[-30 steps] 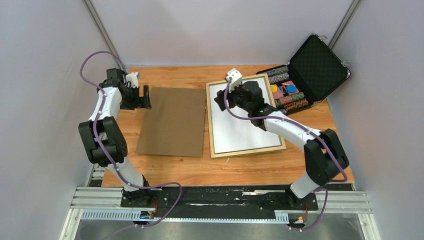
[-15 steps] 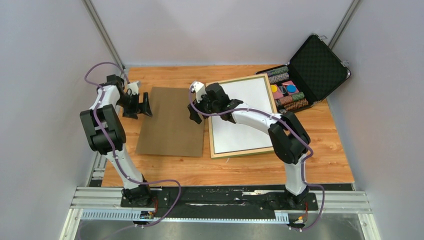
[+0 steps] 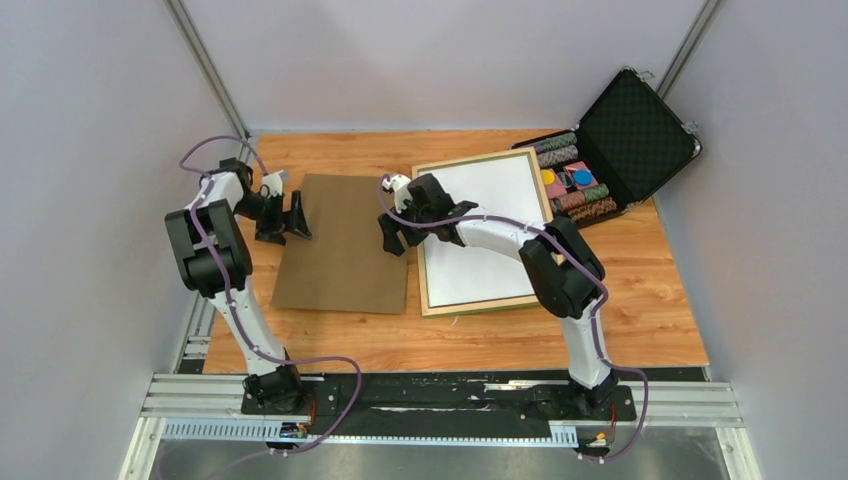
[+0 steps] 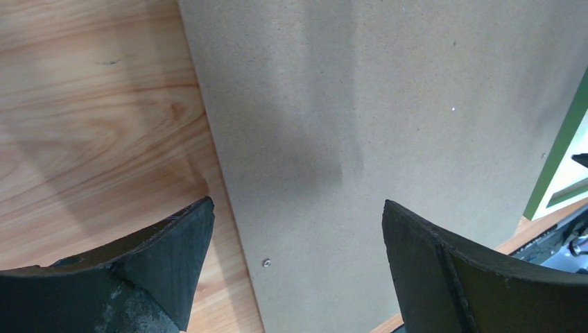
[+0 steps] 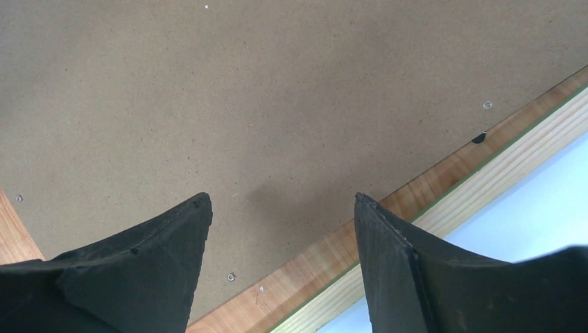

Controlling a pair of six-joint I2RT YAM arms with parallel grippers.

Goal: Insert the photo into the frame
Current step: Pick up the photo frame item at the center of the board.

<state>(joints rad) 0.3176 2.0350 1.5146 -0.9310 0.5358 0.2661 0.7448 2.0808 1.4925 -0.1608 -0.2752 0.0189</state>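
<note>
Fingers point(image 4: 159, 263) spread, empty, on both. Left gripper point(image 3: 297, 218) and right gripper point(image 3: 388, 232) flank the backing board point(image 3: 345, 245); frame point(image 3: 421, 285) just beyond the right.

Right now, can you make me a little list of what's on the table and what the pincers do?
table: wooden
board: brown, flat, left of the frame
frame: flat, pale back up, white sheet inside
case: open, far right corner, chips inside
left pincer: open, over the board's left edge
right pincer: open, over the board's right edge, by the frame
</note>
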